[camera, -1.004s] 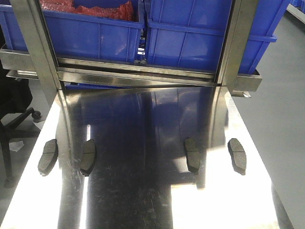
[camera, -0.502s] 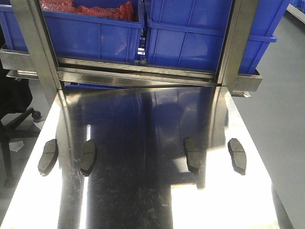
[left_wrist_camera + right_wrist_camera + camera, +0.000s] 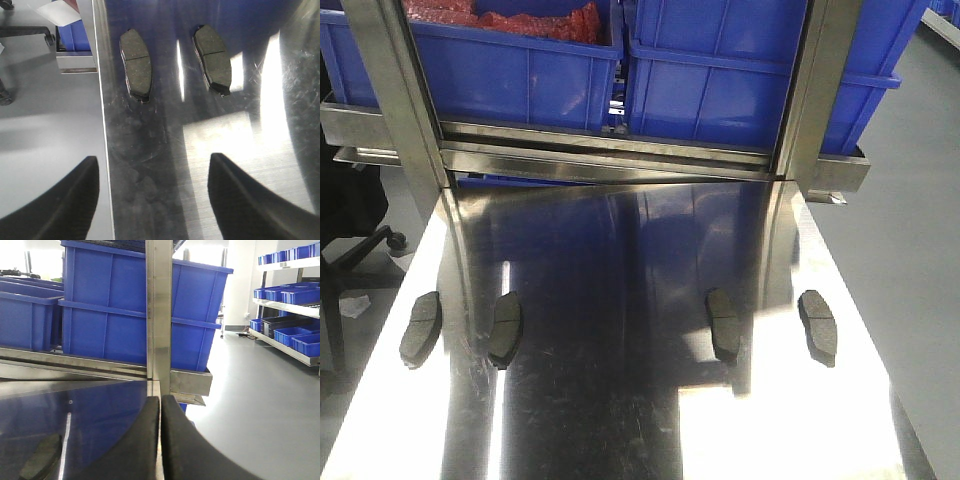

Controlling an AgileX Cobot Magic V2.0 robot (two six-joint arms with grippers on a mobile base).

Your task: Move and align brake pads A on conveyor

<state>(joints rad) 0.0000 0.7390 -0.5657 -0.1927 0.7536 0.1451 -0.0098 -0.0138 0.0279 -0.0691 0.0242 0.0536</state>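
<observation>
Several brake pads A lie in a row on the shiny steel tabletop (image 3: 620, 420): two at the left (image 3: 420, 328) (image 3: 505, 330) and two at the right (image 3: 723, 324) (image 3: 818, 325). The left wrist view shows the left pair (image 3: 136, 64) (image 3: 213, 57) ahead of my left gripper (image 3: 152, 167), which is open and empty over the table's left edge. My right gripper (image 3: 160, 401) is shut with nothing between its fingers, and one pad (image 3: 42, 457) shows at its lower left. The conveyor is out of view. Neither gripper appears in the front view.
Blue bins (image 3: 720, 70) sit on a steel rack behind the table, one holding red material (image 3: 500, 20). Steel posts (image 3: 390, 100) (image 3: 820, 90) stand at the table's back corners. An office chair base (image 3: 360, 250) is left of the table. Grey floor (image 3: 910, 250) lies to the right.
The pads have not moved. Only the reflections on the steel top shift slightly.
</observation>
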